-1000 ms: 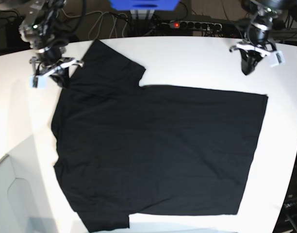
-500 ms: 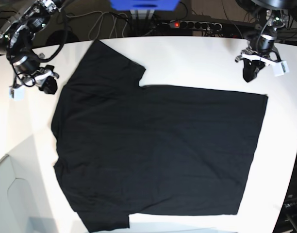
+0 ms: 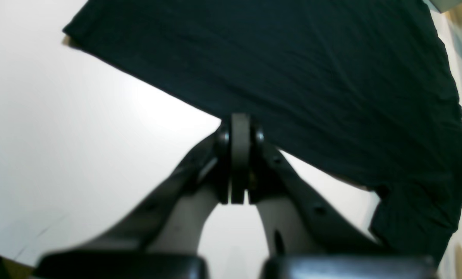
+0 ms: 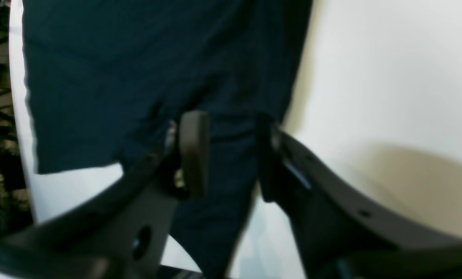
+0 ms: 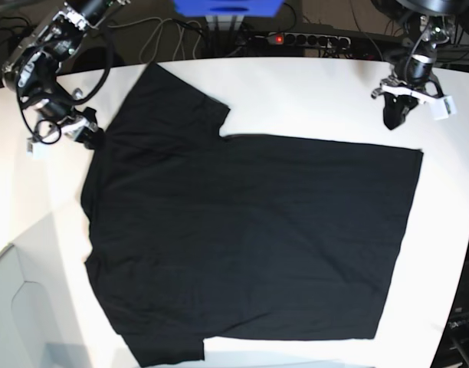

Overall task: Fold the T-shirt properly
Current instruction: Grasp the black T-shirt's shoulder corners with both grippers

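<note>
The black T-shirt [image 5: 250,230] lies spread flat on the white table [image 5: 311,96], plain side up, one sleeve [image 5: 169,100] pointing to the far left corner. My right gripper [image 5: 86,135] hovers at the shirt's left edge beside that sleeve. In the right wrist view, my right gripper [image 4: 231,151] is open, with dark shirt fabric [image 4: 138,69] showing below the gap. My left gripper [image 5: 392,116] hangs over bare table just beyond the shirt's far right corner. Seen from the left wrist, my left gripper [image 3: 240,120] is shut on nothing, with the shirt's edge [image 3: 292,77] just ahead.
A power strip [image 5: 303,38] with a red light, cables and a blue object [image 5: 227,6] sit behind the table's far edge. A pale grey box [image 5: 24,307] stands at the near left. The table's right edge curves away near the shirt's hem.
My right gripper has moved left off the sleeve, drifted back to the shirt's edge, and its jaws have opened. My left gripper shifted slightly right and stays shut.
</note>
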